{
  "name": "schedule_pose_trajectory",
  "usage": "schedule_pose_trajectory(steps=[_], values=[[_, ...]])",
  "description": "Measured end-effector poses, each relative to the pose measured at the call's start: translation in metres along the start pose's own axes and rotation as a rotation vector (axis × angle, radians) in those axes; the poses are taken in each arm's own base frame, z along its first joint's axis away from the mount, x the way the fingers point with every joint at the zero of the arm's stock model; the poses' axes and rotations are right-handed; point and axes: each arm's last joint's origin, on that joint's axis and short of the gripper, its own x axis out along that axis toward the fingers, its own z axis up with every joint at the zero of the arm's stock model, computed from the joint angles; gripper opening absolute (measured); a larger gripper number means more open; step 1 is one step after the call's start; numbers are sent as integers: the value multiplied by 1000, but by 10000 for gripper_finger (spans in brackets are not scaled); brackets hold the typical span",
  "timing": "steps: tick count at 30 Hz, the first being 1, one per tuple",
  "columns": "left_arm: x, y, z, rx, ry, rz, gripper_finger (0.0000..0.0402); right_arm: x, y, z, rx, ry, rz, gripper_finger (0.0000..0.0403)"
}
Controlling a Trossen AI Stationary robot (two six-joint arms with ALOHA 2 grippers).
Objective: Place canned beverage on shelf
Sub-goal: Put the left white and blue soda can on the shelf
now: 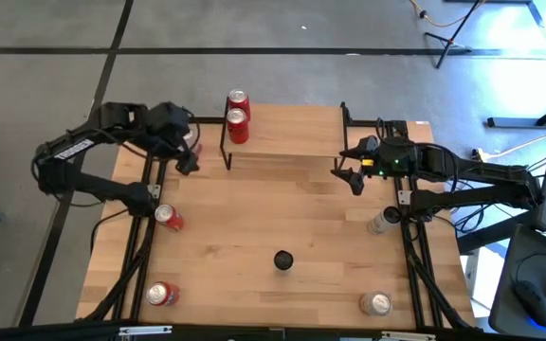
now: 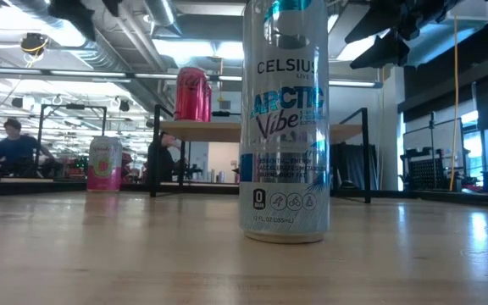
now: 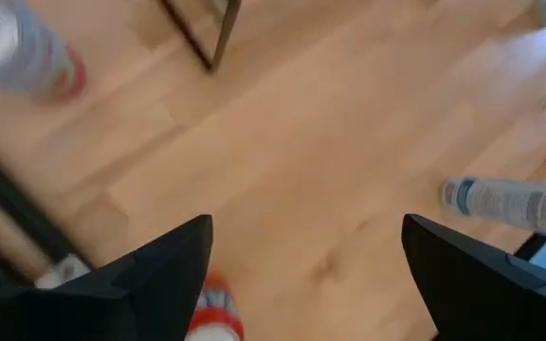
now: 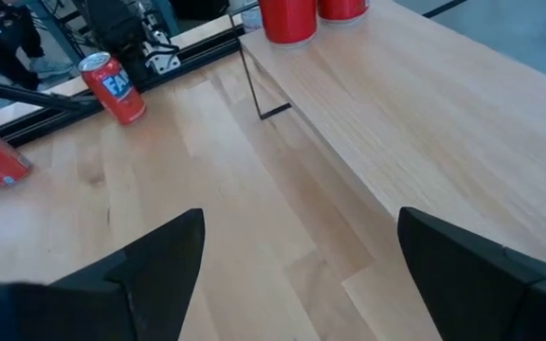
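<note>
Nearest the low camera stands a tall slim white-and-blue aluminium can (image 2: 284,127), cylindrical, upright, its long axis vertical; from above it shows as a dark round top (image 1: 283,260) near the front middle of the counter.

Largest is the rectangular light-wood plank counter (image 1: 273,218), with a smooth grained surface. At its far edge stands the low rectangular light-wood shelf on thin black metal legs (image 1: 292,133), its long axis running left to right. The shelf carries two red cylindrical cans (image 1: 237,117), both upright, touching or nearly so, at its left end; the rest of the board is bare wood.

The left gripper (image 1: 186,152) hangs above the counter just beside the shelf's left end, jaws spread with nothing between them. The right gripper (image 1: 349,170) hangs near the shelf's right front corner, jaws likewise spread and empty.

Smaller items: two red cans (image 1: 168,218) stand along the counter's left side, one (image 1: 162,294) at the front corner. A silver can (image 1: 384,221) stands on the right side, and another silver can (image 1: 375,303) at the front right.
</note>
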Motion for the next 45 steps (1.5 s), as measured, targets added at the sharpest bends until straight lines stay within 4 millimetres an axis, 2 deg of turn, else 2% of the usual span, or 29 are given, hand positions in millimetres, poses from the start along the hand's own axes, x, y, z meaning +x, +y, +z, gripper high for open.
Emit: schedule_pose_trajectory(steps=[4, 9, 12, 18, 23, 29, 34, 39, 42, 45], values=[[6, -17, -5, 73, -2, -70, 330, 0, 1, 0, -18, 10, 31, 335], [17, -57, -6, 255, -66, -248, 330, 0, 4, 0, -31, 25, 118, 335], [27, -81, -9, 336, -84, -310, 330, -1, 8, -1, -42, 63, 242, 335], [49, -115, -29, 455, -19, -330, 330, 12, 40, -14, -115, 176, 470, 335], [55, -128, -49, 544, -48, -274, 330, 27, 80, -30, -204, 222, 589, 335], [49, -141, -85, 540, -25, -306, 330, 52, 123, -56, -280, 240, 622, 335], [40, -146, -117, 556, -5, -336, 330, 78, 151, -84, -309, 264, 628, 335], [34, -147, -134, 530, -22, -342, 330, 93, 170, -108, -290, 296, 624, 335], [32, -147, -142, 545, -18, -351, 330, 92, 180, -109, -267, 289, 602, 335], [30, -146, -147, 558, -42, -349, 330, 88, 189, -95, -220, 222, 563, 335]])
